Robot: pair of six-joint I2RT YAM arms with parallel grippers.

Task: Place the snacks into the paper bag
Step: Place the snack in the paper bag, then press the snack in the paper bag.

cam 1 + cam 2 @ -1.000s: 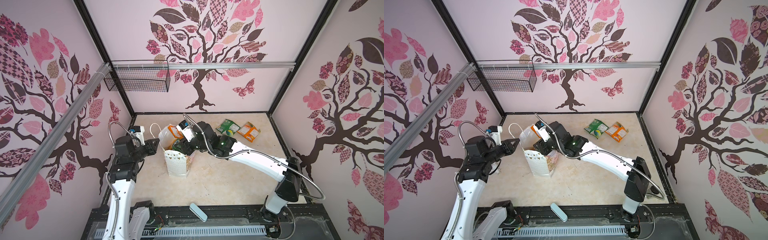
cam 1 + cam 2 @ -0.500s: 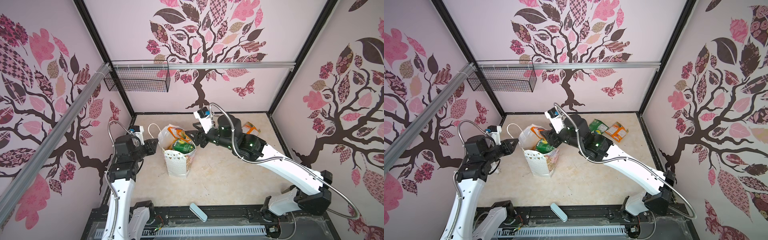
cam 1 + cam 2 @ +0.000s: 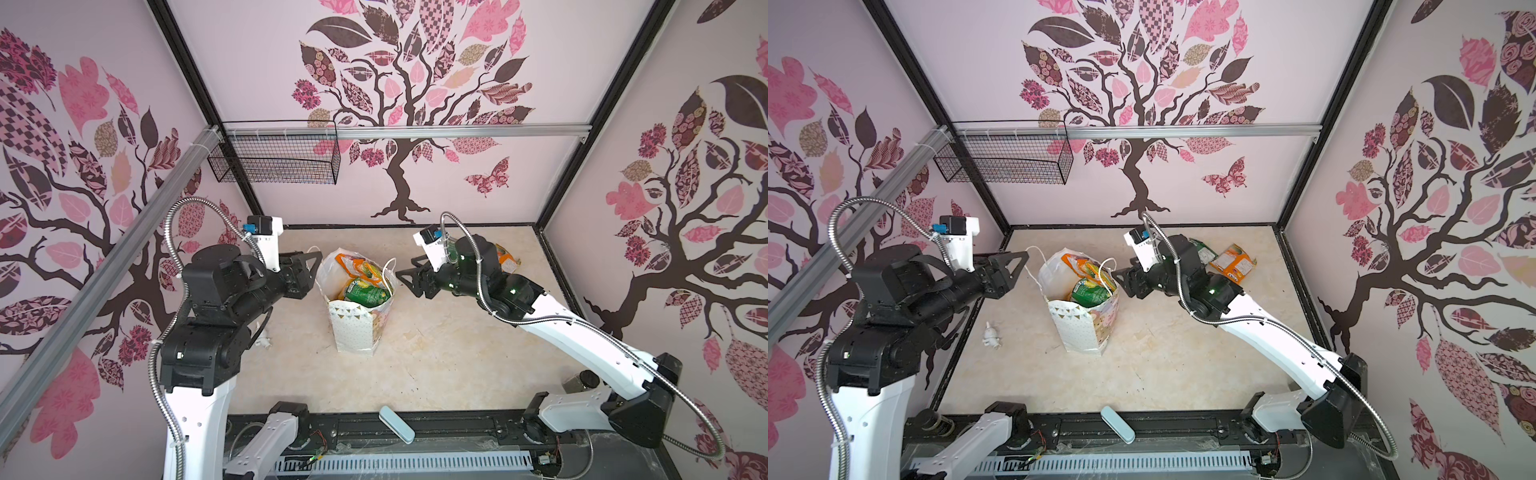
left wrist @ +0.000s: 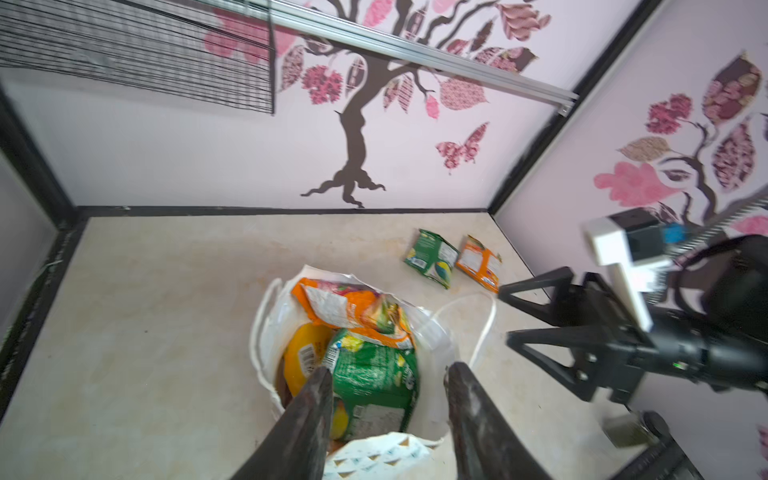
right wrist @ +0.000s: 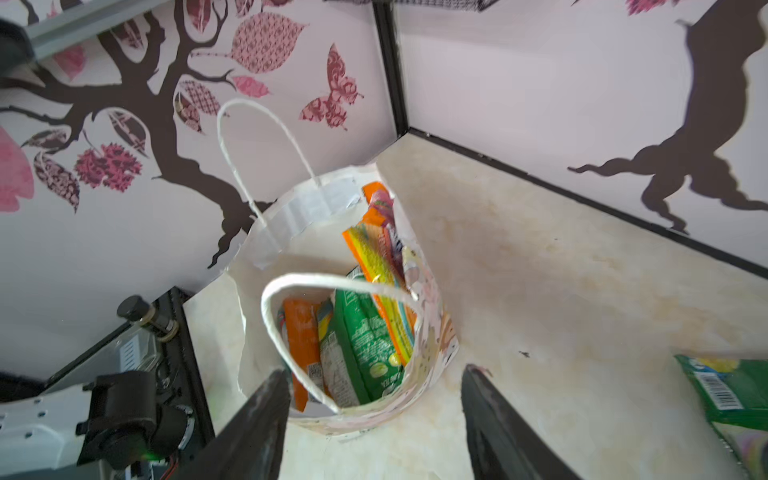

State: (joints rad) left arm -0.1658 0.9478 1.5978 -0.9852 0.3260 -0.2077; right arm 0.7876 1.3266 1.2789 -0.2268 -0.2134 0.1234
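Left hand: our left hand (image 4: 390, 370) has its dark fingers parted with nothing gripped, and hangs just beside the bag's rim.
Right hand: our right hand (image 5: 374, 370) is spread wide and empty on the bag's opposite side.
Bag: the white dotted paper gift bag (image 3: 353, 328) stands upright between both hands, mid-surface.
Inside: we see a green crinkly plastic packet (image 3: 368, 293), an orange crinkly packet (image 3: 353, 266) and a yellow packet (image 4: 305, 357) in its mouth.
Outside: a second green packet (image 4: 432, 257) and a second orange packet (image 4: 478, 264) lie side by side on the beige surface (image 3: 436, 365) near the back wall.
Edges: a pale blue oblong bar (image 3: 397, 424) lies at the front, and a black wire mesh basket (image 3: 274, 160) hangs above.
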